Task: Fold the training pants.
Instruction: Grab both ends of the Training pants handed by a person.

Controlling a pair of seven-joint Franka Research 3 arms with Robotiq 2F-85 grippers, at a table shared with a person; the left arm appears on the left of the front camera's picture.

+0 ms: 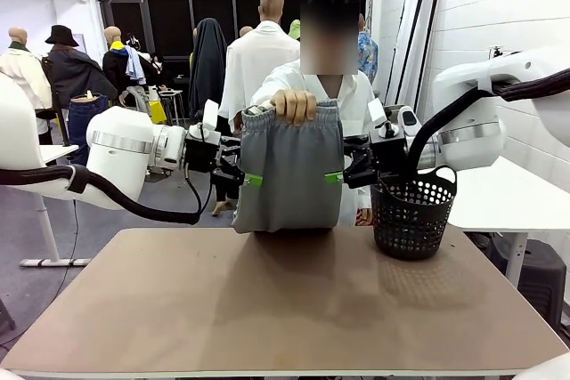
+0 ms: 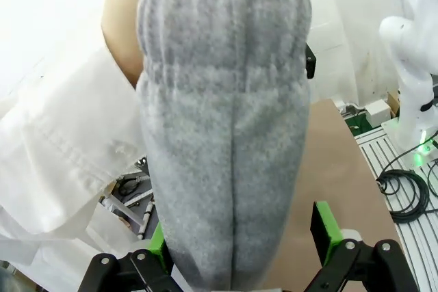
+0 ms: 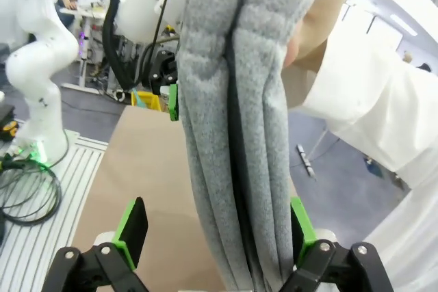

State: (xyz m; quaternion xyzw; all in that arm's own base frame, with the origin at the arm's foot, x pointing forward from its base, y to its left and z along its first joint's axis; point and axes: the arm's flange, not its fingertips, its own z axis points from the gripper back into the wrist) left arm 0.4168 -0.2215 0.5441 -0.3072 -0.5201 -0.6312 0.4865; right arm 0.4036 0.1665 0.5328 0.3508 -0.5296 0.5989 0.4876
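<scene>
From my station I see the training pants hanging in the middle of the front view, spread into a broad grey panel and held up by the gathered waistband in the person's hand at upper centre. Their lower edge reaches down to the far edge of the surface; I cannot tell whether it rests there or hangs just above. My left end effector sits at the left edge of the cloth and my right end effector at the right edge, level with each other about halfway down the garment. Both are released, jaws spread wide and straddling the fabric without pinching it. In the left wrist view the training pants run down the centre between the left end effector fingers: the green pad at lower left is right against the cloth, the one at lower right stands apart from it with brown surface showing between. A white sleeve fills the left of that frame. In the right wrist view the folds of the training pants drop through the right end effector, close to the lower right pad and apart from the lower left one. A black perforated basket stands on the surface at centre right of the front view, just beside the right end effector.
</scene>
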